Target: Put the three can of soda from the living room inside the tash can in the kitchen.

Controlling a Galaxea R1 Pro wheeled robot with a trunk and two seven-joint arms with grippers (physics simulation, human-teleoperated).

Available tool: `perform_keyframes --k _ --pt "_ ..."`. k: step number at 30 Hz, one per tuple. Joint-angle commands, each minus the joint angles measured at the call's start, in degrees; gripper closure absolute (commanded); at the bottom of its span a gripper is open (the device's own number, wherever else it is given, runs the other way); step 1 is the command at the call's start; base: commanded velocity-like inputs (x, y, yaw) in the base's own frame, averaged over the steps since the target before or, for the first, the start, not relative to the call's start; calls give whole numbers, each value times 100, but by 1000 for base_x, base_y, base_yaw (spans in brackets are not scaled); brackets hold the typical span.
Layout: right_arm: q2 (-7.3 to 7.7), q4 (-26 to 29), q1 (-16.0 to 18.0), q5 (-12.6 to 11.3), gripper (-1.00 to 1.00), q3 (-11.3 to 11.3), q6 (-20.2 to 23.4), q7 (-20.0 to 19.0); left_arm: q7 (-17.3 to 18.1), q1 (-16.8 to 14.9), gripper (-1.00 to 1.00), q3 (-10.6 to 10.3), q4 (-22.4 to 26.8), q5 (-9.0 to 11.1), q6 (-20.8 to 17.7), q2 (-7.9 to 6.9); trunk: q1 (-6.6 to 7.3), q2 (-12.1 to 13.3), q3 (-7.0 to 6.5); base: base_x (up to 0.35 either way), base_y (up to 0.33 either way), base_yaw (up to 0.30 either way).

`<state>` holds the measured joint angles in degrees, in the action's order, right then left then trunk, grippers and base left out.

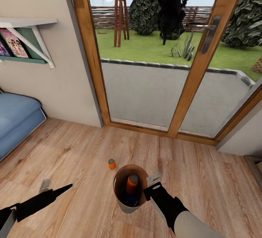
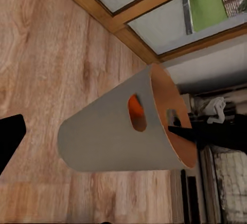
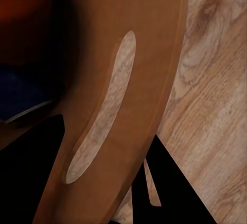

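Observation:
The pale grey trash can (image 1: 125, 204) with its brown-orange inside sits low in the head view, just in front of me. Inside it, one orange can of soda (image 1: 132, 183) leans over a blue can (image 1: 128, 198). My right gripper (image 1: 151, 190) is shut on the bin's rim beside a handle slot, one finger inside and one outside the wall (image 3: 154, 54). A second orange can (image 1: 111, 163) stands on the wood floor just beyond the bin. My left gripper (image 1: 67, 187) hovers open and empty to the bin's left, looking at its side (image 2: 108, 136).
Wood-framed glass garden doors (image 1: 153, 85) stand close ahead. A blue sofa (image 1: 14, 118) sits at the left under a wall shelf (image 1: 25, 23) with books. A small grey piece is part of my left gripper. A wall corner (image 1: 240, 136) juts in at the right.

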<state>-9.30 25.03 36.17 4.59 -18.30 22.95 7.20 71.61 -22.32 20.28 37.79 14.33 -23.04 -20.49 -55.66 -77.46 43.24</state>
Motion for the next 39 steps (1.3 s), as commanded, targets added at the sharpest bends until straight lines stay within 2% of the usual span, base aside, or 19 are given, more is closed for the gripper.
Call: perform_keyframes --k 1,3,4,6,8,10,13,18,39 --pt "-1 6 2 -10 100 1 -9 -51 -35 -1 -100 -3 -46 -1 35 0 0 0 0 0 0 0" --pt "-1 8 0 -11 100 1 -9 -52 -225 -1 -100 -6 -137 -7 227 0 0 0 0 0 0 0" --pt "-1 13 -2 -11 100 2 -11 -52 -618 -1 -100 -6 -192 -9 460 1 0 0 0 0 0 0" --pt "-1 17 -3 -11 100 2 -48 -52 -1320 -1 -100 -6 -229 -9 685 17 0 0 0 0 0 0" --pt "-1 18 -3 -11 100 2 -66 -52 -1623 -1 -100 -9 -238 -9 789 30 0 0 0 0 0 0" --pt "2 19 -2 -11 100 2 -85 -52 -1973 -1 -100 -13 -250 -10 1063 82 0 0 0 0 0 0" --pt "3 22 -2 -11 100 2 -92 -52 -2120 -1 -100 -14 -258 -10 1266 112 0 0 0 0 0 0" --pt "3 24 -2 -11 100 2 -97 -52 -2204 -1 -100 -15 -263 -10 1384 129 0 0 -2 0 0 0" --pt "-1 23 -4 -11 100 2 -100 -52 -2221 -1 -100 -17 -264 -10 1408 176 0 0 -183 0 0 0"
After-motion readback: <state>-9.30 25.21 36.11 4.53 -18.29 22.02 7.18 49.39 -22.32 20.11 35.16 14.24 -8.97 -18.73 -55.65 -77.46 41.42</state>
